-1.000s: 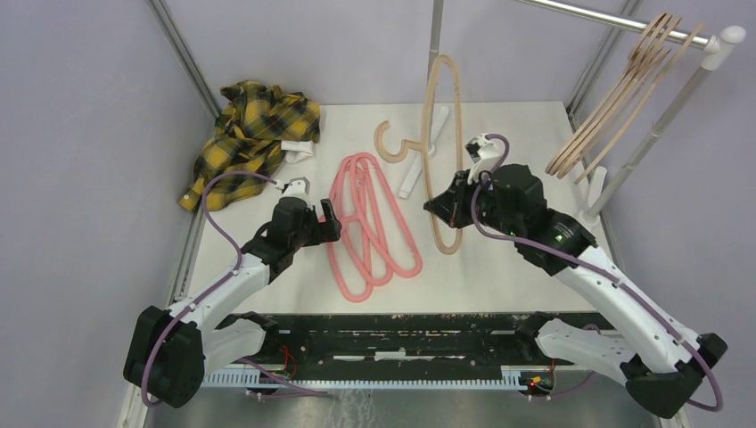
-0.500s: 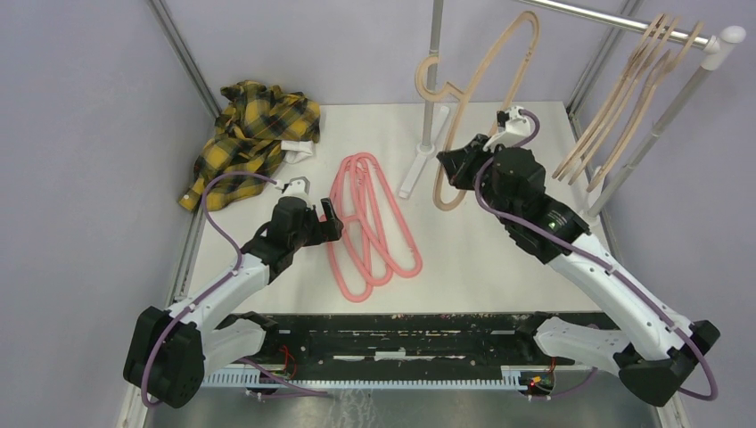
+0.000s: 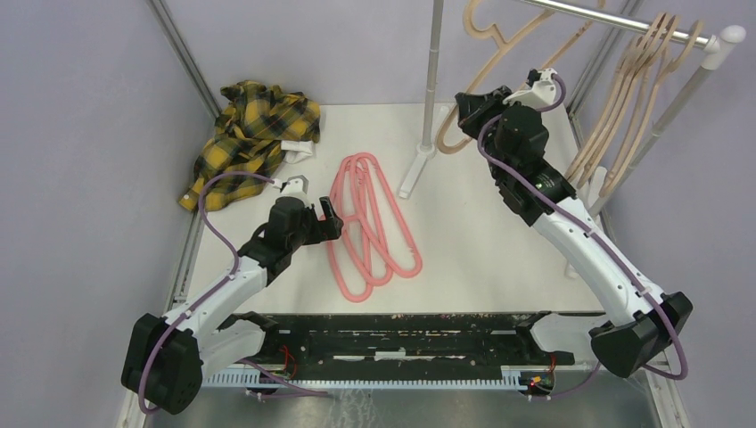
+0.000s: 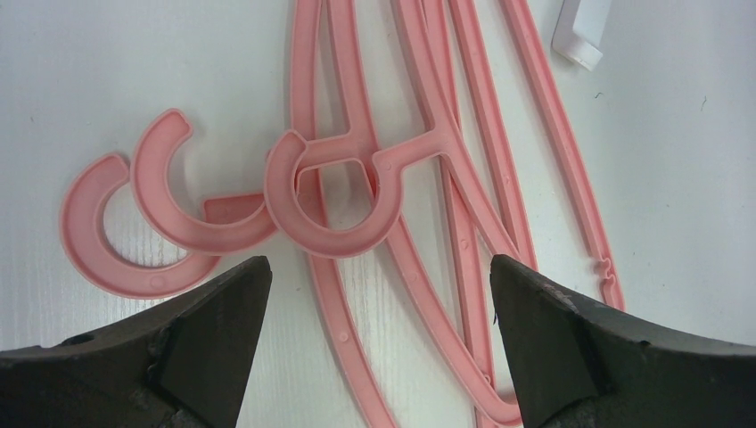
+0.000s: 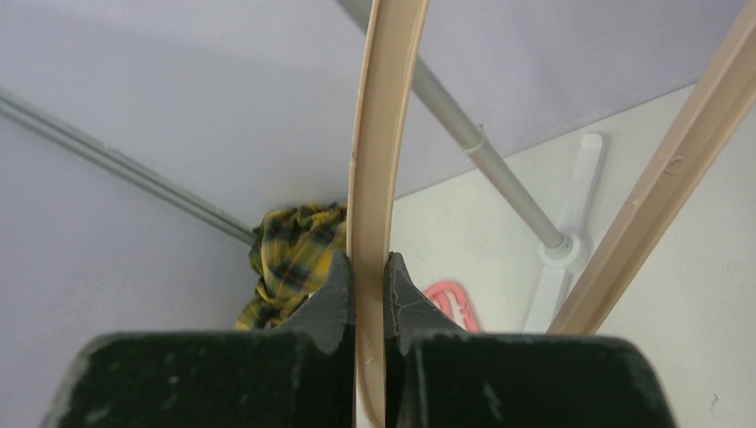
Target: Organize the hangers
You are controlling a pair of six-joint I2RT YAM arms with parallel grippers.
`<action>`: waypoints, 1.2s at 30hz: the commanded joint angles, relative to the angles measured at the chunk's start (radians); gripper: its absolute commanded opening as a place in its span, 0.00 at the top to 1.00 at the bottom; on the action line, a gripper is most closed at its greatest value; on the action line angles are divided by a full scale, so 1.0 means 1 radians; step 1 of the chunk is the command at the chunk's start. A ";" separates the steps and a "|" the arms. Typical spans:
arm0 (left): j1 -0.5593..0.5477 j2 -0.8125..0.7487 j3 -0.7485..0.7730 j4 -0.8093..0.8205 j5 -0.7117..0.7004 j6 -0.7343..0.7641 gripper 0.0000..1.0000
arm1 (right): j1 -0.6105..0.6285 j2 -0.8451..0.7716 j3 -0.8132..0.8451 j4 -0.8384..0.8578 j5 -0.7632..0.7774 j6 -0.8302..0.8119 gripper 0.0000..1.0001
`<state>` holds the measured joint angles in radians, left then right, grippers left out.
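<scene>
Top view: left gripper (image 3: pixel 328 218) sat low over the table (image 3: pixel 499 259), jaws spread wide, nothing between them. The pink hangers (image 3: pixel 374 223) lay flat in a loose overlapping stack just off its fingertips. The plaid shirt (image 3: pixel 254 134) was bunched well off to its left. Right gripper (image 3: pixel 468 109) was raised high, pinching the lower loop of a beige hanger (image 3: pixel 444 134). That hanger ran up and away from the fingers, hook end near the rail (image 3: pixel 615 20); couldn't tell if it touched. The hung beige hangers (image 3: pixel 624 80) were on the rail, off to that gripper's right. Left wrist view: left gripper (image 4: pixel 379 276) was wide open and the pink hangers (image 4: pixel 339 205) were directly ahead. One hook sat centred between the fingertips and two more lay toward the left finger, none touched. A rack foot (image 4: pixel 579 36) showed far ahead on the right. Right wrist view: right gripper (image 5: pixel 368 276) had its fingers pressed onto one thin limb of the beige hanger (image 5: pixel 379 134), which stood straight up out of the jaws. Its other limb slanted off to the right. The plaid shirt (image 5: pixel 290 259), the rounded ends of the pink hangers and the rack post (image 5: pixel 481 152) lay beyond and below.
</scene>
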<state>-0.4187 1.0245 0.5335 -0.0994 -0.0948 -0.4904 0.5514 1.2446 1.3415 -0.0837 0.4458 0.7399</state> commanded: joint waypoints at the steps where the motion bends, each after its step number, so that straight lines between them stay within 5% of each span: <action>1: -0.001 -0.020 0.019 0.041 0.010 -0.031 0.01 | -0.068 0.019 0.034 0.136 -0.025 0.092 0.98; 27: -0.001 0.017 0.011 0.056 0.016 -0.033 0.01 | -0.420 -0.120 -0.126 0.053 -0.108 0.288 0.96; 36: 0.000 0.009 0.014 0.050 0.009 -0.031 0.01 | -0.440 -0.134 -0.092 -0.032 -0.184 0.281 0.43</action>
<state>-0.4187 1.0409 0.5335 -0.0948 -0.0940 -0.4908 0.1169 1.1439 1.2186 -0.0933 0.3000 1.0340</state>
